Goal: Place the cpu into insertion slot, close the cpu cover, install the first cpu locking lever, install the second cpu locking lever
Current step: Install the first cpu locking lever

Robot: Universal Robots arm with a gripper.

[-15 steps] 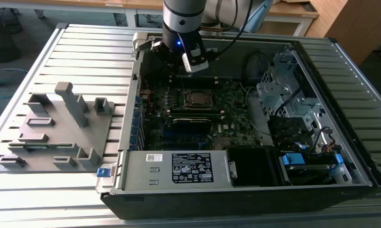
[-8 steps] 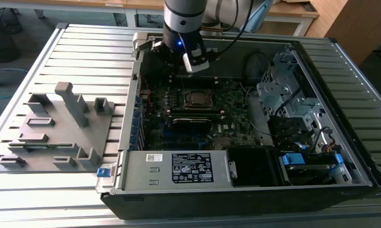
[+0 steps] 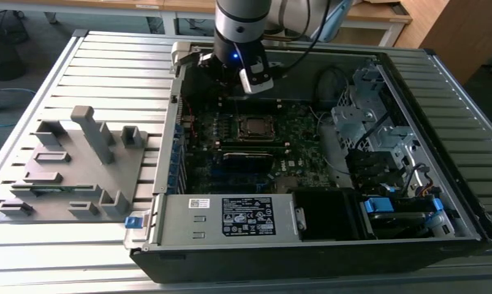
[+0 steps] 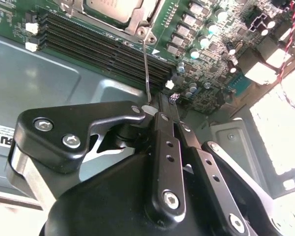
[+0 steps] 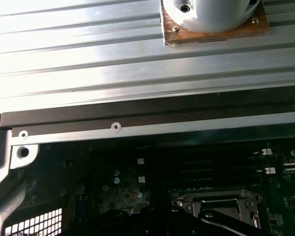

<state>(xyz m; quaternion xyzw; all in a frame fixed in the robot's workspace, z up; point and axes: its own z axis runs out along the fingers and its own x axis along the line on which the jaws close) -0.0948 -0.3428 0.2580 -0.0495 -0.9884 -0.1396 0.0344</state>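
The cpu [image 4: 113, 9] shows its silver-grey face in the insertion slot [image 3: 254, 128] on the green motherboard. The cpu cover [image 4: 146, 18] lies flat around it as a silvery frame, also seen in the first wrist view as the cpu cover [image 5: 219, 202]. A thin wire locking lever [image 4: 146, 69] rises from the socket's corner up to my gripper [image 4: 150, 109], whose black fingers [image 4: 119, 114] are shut on the lever's end. In the exterior view my gripper [image 3: 236, 98] hangs just above the socket's far side.
The open computer case [image 3: 311, 245] lies on a slatted metal table [image 3: 106, 67]. A grey fixture block [image 3: 74, 165] stands at the exterior view's left. A power supply [image 3: 229, 217], a drive cage [image 3: 368, 125] and long black memory slots [image 4: 103, 46] surround the socket.
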